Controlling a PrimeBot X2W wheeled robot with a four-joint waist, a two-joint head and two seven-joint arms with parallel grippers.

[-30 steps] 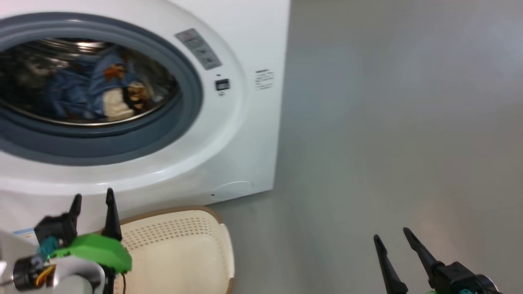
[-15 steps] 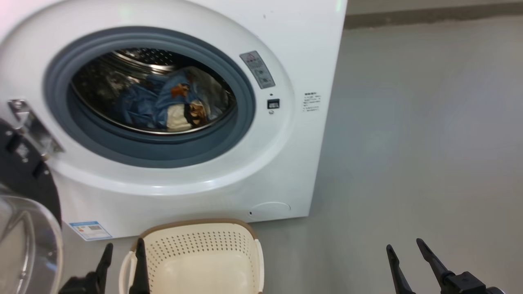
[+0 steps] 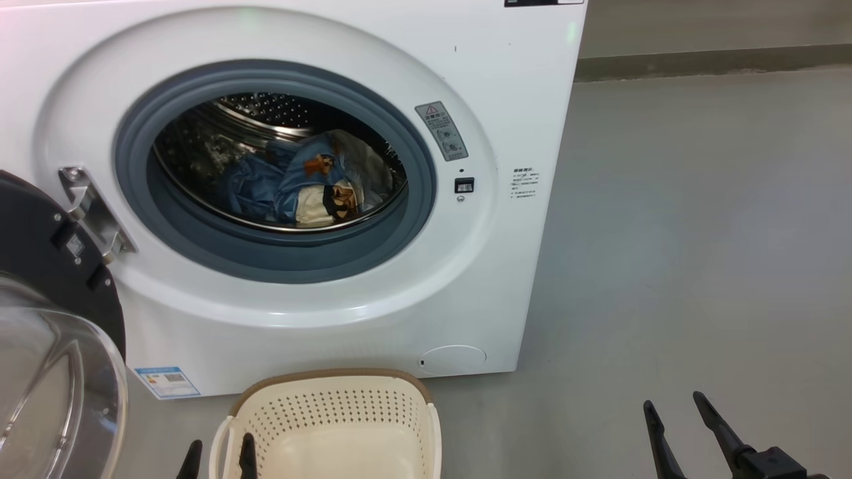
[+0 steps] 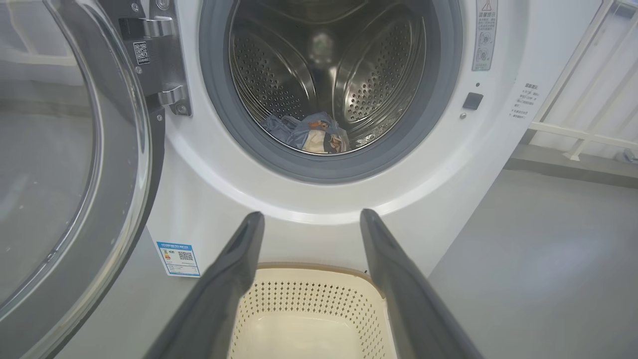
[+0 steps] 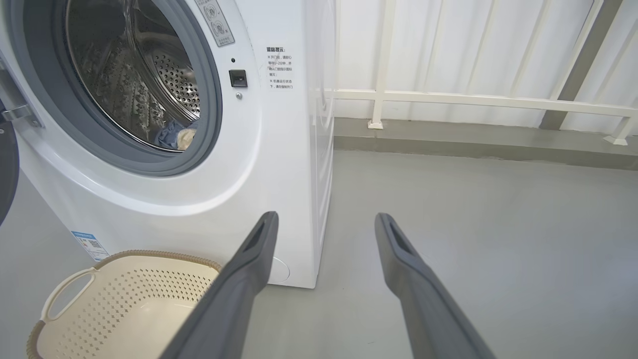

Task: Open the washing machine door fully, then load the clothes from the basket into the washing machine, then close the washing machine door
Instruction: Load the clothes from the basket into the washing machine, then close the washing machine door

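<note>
Clothes (image 3: 313, 189) sit at the drum's 6 o'clock in the washing machine (image 3: 519, 100), door (image 3: 40, 253) swung wide at 9. Basket (image 3: 333, 382) below shows its bare bottom. Blue label (image 3: 166, 382) at 7, print unreadable. Left gripper (image 3: 221, 442) and right gripper (image 3: 672, 399): fingers spread, empty.

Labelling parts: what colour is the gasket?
Grey-blue; the gasket shows best in the head view.
</note>
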